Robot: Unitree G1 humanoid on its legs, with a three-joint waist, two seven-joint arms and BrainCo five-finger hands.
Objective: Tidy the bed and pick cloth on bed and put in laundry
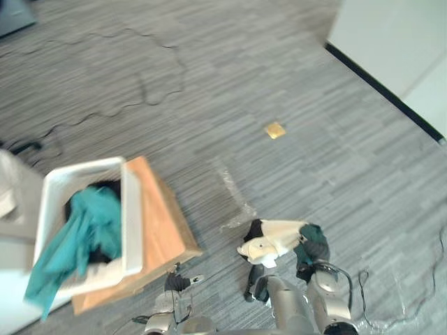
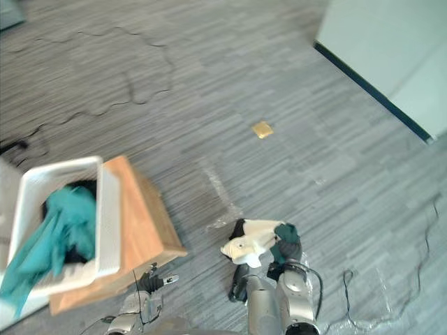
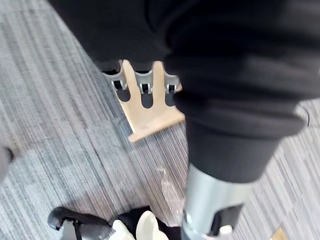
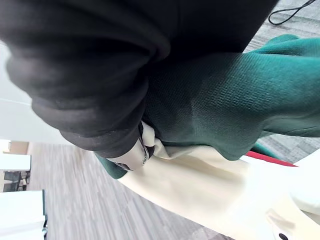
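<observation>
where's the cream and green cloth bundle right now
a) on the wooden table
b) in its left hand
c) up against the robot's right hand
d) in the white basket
c: the cream and green cloth bundle is bunched against the right hand, apart from the white basket, which holds a teal cloth.

Head views: bright, even, diffuse light. Wall (image 1: pixel 380 35) near washed out. Soft shadow on carpet (image 1: pixel 279 84) just right of wooden stand (image 1: pixel 164 230). Right wrist view: cloth bundle (image 4: pixel 225 100) unevenly lit, fold shadows soft.
</observation>
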